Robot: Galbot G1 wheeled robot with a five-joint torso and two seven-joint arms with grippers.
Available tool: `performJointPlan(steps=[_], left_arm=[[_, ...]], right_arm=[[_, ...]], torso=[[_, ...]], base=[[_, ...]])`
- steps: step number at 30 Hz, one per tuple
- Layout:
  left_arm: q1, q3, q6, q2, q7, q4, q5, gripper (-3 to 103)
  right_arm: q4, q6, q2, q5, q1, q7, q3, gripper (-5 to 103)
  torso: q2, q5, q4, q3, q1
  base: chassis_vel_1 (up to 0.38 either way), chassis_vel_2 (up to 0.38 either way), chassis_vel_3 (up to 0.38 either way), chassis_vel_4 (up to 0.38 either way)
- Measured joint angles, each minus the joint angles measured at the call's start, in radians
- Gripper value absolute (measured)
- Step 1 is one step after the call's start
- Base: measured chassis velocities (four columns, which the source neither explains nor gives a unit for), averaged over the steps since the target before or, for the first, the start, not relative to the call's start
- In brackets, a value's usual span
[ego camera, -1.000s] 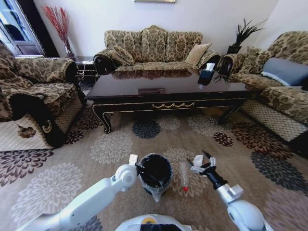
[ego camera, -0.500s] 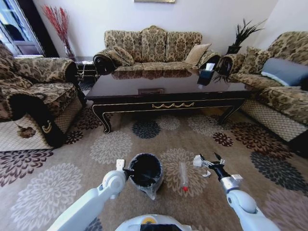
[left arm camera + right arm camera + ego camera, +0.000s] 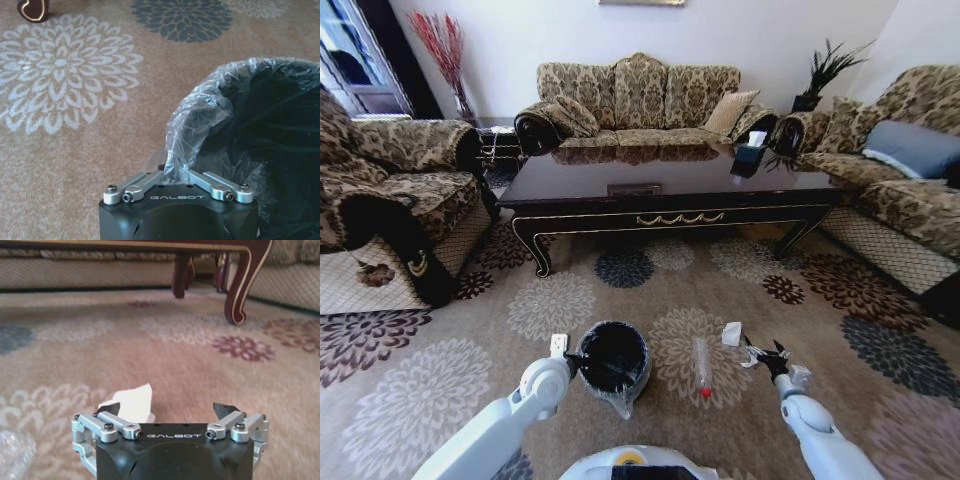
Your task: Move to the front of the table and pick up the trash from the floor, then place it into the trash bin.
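The black trash bin (image 3: pixel 612 360) with its clear liner stands on the flowered floor (image 3: pixel 550 305). My left gripper (image 3: pixel 570 362) is shut on the liner at the bin's rim (image 3: pixel 172 172). Right of the bin lies a clear bottle (image 3: pixel 702 362) with a red cap. A crumpled white paper scrap (image 3: pixel 731 334) lies just beyond it. My right gripper (image 3: pixel 764 353) hovers low over the carpet, open, with the scrap (image 3: pixel 132 402) lying close before its left finger and nothing between the fingers (image 3: pixel 167 410). The dark table (image 3: pixel 670 185) stands farther ahead.
Patterned sofas ring the table: one on the left (image 3: pixel 390 200), one at the back (image 3: pixel 640 100), one on the right (image 3: pixel 900 170). A dark tissue box (image 3: pixel 750 155) sits on the tabletop. A curved table leg (image 3: pixel 235 285) rises ahead of the right gripper.
The left arm has drawn the bin a little to the left and toward me. The right gripper has pulled back from the paper scrap and sunk lower; the scrap stays on the carpet.
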Motion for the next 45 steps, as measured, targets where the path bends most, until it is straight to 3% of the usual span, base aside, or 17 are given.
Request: performJointPlan(steps=[12,29,39,45], left_arm=[[0.008,-0.001,-0.002,0.001,0.000,-0.003,-0.003,0],[0.001,0.003,-0.011,-0.014,0.007,0.014,-0.011,0],[-0.003,0.011,-0.013,-0.015,0.009,0.014,-0.013,0],[0.003,0.007,-0.013,-0.016,0.012,0.012,-0.013,0]], right_arm=[[-0.213,0.011,0.018,-0.003,0.125,-0.017,-0.056,100],[-0.286,0.019,0.072,-0.005,0.133,-0.025,-0.057,101],[-0.312,0.045,0.079,-0.008,0.141,-0.040,-0.058,70],[-0.310,0.052,0.077,-0.014,0.130,-0.042,-0.057,41]], torso=[[0.000,0.0001,0.0001,0.000,0.000],[0.000,0.0000,0.0000,0.000,0.000],[0.000,0.0000,0.0001,0.000,0.000],[0.000,-0.0001,0.0000,0.000,0.000]], base=[[0.000,0.000,0.000,0.000],[0.000,0.000,0.000,0.000],[0.000,0.000,0.000,0.000],[0.000,0.000,0.000,0.000]])
